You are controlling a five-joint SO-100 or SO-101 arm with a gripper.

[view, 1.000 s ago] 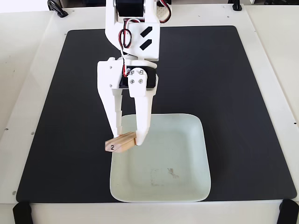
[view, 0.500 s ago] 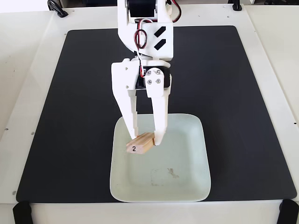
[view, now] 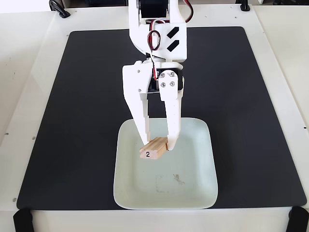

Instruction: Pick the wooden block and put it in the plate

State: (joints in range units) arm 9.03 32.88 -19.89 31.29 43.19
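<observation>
The wooden block (view: 151, 149) is a small tan grooved bar with a "2" on its near end. It sits between the two white fingers of my gripper (view: 158, 142), which is shut on it from above. The block is over the far-left part of the plate (view: 193, 191), a pale mint-white square dish with scuff marks in its centre. I cannot tell whether the block rests on the plate or hangs just above it. The white arm comes down from the top middle of the fixed view.
The plate lies at the near middle of a large black mat (view: 72, 106) on a white table (view: 19, 72). Black clamps sit at the near corners (view: 21, 220) and at the far edge (view: 59, 8).
</observation>
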